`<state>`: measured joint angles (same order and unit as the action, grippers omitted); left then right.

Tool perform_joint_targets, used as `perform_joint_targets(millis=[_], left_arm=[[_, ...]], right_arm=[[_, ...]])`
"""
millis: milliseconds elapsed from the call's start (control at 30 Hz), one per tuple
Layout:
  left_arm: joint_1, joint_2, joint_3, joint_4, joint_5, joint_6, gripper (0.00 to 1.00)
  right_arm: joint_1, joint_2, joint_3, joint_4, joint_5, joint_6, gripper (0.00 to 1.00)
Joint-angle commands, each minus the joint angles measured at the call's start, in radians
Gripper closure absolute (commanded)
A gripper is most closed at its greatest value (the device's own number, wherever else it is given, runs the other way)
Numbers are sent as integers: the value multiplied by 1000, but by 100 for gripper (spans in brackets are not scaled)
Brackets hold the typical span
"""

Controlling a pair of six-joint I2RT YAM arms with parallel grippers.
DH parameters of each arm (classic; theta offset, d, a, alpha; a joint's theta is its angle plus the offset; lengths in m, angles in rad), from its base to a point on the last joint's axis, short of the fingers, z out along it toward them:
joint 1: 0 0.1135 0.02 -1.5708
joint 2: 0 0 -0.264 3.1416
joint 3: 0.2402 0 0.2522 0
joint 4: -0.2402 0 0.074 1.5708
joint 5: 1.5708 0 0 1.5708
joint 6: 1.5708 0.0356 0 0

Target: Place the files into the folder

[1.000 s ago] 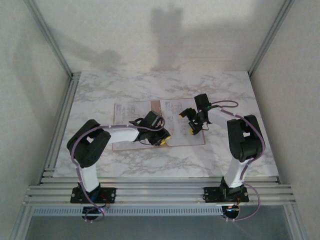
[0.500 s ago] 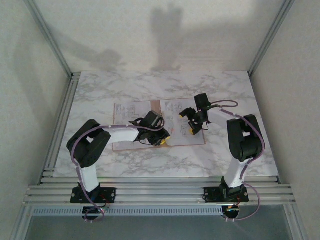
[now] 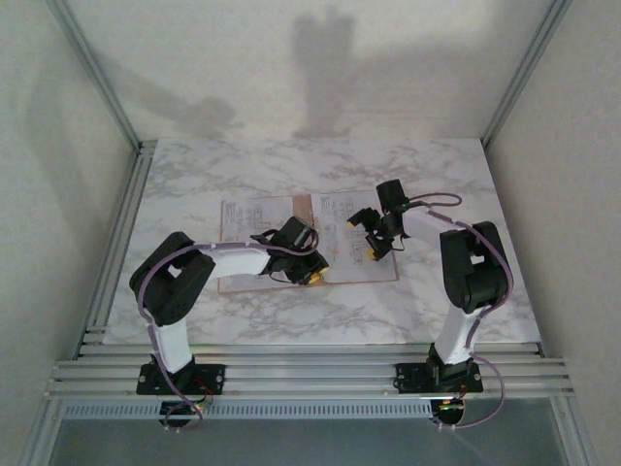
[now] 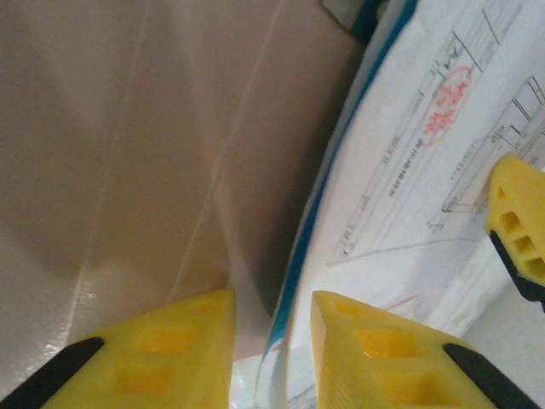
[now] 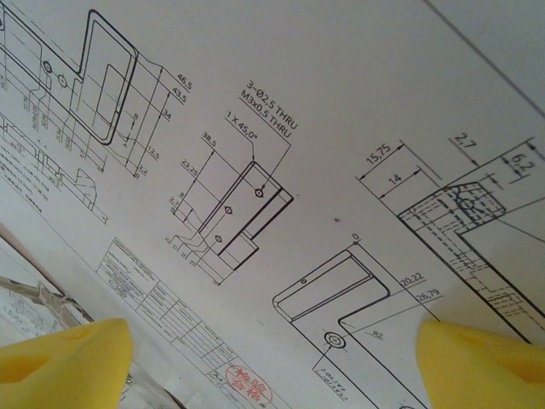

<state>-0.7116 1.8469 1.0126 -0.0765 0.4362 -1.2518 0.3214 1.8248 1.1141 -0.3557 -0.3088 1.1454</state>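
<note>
The folder lies open on the marble table, pinkish-brown in the left wrist view. The files, white sheets with drawings, lie on both of its halves. My left gripper is low at the folder's near middle. Its yellow fingers stand a little apart, and the raised edge of the white files and of a blue sheet runs between them with a gap on each side. My right gripper hovers wide open over the right-hand sheets, its fingertips spread at the frame's lower corners.
The marble table has bare room behind and beside the folder. Aluminium posts and white walls close it in on the left, back and right. The two grippers are close together; one right finger appears in the left wrist view.
</note>
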Motion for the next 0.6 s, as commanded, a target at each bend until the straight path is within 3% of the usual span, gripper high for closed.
perform_joint_targets(millis=[0,167,367,567], left_arm=[[5,-16,28,-67,-46,26,67],[5,-24,45,-86,-48,31,61],[10,-51,49,-119,-73,32,43],[49,-129,49,-177,-131,50,44]], right_arm=[[4,-44,27,-67,29,3,12],[4,-111,52,-107,47,-2,11],[5,-132,97,-147,64,-52,11],[39,-85,189,-141,66,-141,14]])
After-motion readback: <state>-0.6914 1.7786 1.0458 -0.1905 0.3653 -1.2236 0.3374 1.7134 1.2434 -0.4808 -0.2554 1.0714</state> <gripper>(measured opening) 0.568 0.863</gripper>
